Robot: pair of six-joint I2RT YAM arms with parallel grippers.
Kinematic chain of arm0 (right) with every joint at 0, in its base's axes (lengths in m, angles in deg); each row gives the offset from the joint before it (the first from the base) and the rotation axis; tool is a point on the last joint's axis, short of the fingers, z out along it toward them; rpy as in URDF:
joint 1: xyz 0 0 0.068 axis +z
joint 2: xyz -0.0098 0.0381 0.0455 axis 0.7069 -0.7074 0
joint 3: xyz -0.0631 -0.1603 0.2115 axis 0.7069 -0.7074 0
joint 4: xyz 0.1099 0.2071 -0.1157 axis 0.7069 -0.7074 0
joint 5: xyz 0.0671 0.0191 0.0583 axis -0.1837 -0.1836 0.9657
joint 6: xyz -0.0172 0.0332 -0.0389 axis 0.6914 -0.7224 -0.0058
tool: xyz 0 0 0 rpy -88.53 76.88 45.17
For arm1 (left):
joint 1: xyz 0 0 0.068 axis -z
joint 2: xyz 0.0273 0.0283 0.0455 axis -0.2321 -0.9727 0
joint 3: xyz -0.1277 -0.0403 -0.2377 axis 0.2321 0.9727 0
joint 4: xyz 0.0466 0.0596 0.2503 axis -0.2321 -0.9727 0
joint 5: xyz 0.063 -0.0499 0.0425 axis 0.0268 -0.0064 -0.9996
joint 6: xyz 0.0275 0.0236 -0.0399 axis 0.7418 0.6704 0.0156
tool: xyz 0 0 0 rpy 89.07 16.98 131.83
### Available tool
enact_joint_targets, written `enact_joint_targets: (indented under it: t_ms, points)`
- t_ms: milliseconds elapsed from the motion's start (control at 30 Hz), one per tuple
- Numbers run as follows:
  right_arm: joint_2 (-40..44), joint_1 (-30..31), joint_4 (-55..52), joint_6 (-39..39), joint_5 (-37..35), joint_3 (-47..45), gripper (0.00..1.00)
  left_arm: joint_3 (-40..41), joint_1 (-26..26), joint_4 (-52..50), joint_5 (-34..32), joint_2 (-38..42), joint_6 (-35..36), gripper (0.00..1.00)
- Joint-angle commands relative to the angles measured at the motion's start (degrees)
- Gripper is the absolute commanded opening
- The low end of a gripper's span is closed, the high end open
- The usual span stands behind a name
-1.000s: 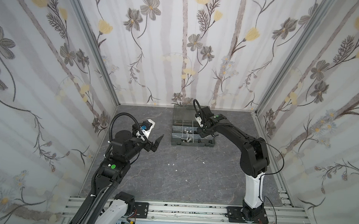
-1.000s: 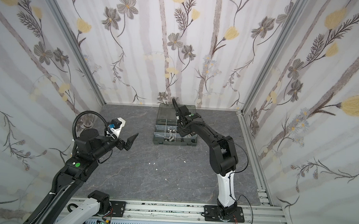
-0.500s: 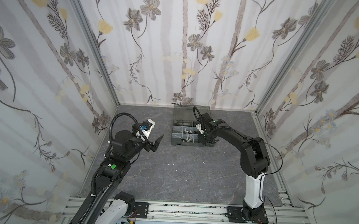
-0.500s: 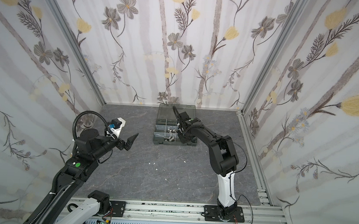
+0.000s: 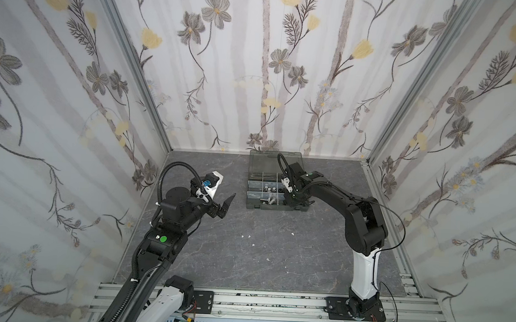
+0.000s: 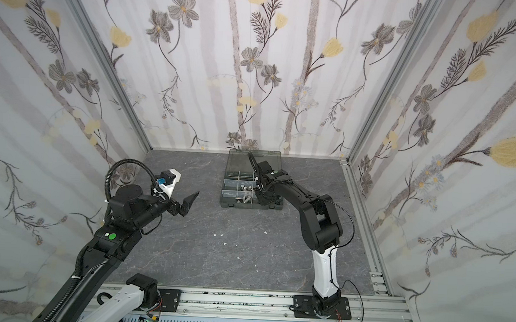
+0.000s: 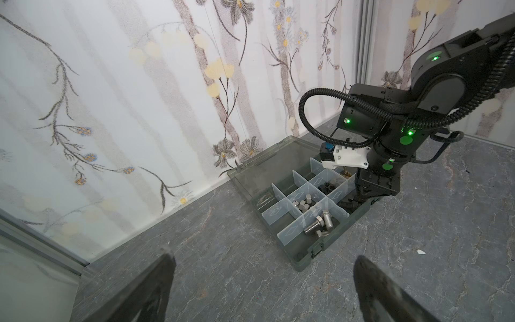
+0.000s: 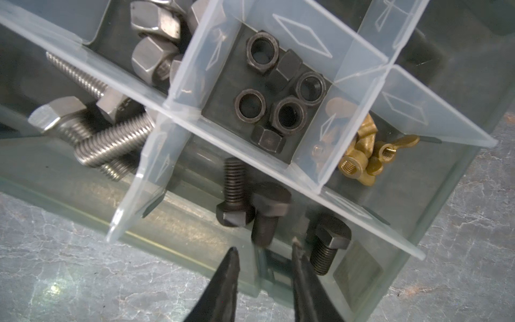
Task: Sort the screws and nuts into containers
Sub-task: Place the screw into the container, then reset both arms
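Right gripper point(image 8: 264, 248): jaws parted, empty, over the black screws point(image 8: 237, 200) compartment at the organizer case point(image 5: 266, 207)'s four o'clock. Handling: withdraw straight up, clear of the dividers point(image 8: 211, 131). Left gripper point(image 7: 263, 258): released, idle.

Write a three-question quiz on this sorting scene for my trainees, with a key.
1. True or false: the brass wing nuts share a compartment with the black nuts.
2. The right tool hangs over: A) the case B) bare table C) the other arm.
3. How many black screws lie in the compartment nearest the right tool?
Key: 1 false; 2 A; 3 three.
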Motion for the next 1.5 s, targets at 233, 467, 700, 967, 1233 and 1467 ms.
enact_joint_targets:
  t_ms: [233, 467, 700, 967, 1233, 1467]
  points:
    - [4.2, -0.4, -0.2, 0.3, -1.5, 1.5, 0.41, 1.0, -0.7, 4.8, 0.9, -0.4, 0.4, 1.0]
    - [13.5, -2.4, 7.5, -1.9, -2.4, -5.2, 0.66, 1.2, -1.5, 6.9, -0.3, -3.2, -0.7, 1.0]
    - [28.9, -6.2, 20.9, -3.9, -5.8, -19.0, 1.0, 4.4, -5.4, 15.3, 0.3, -4.9, -4.9, 1.0]
    - [44.8, -12.7, 36.3, -8.0, -10.0, -36.2, 1.0, 5.7, -7.6, 24.9, -5.5, -9.2, -8.7, 1.0]
    - [51.9, -20.0, 44.3, -12.7, -7.6, -46.6, 1.0, 4.2, -7.8, 32.5, -11.5, -13.7, -18.8, 1.0]
    - [50.1, -21.3, 52.3, -11.7, -16.8, -50.3, 1.0, 12.2, -9.7, 40.9, -16.3, -18.4, -23.8, 1.0]
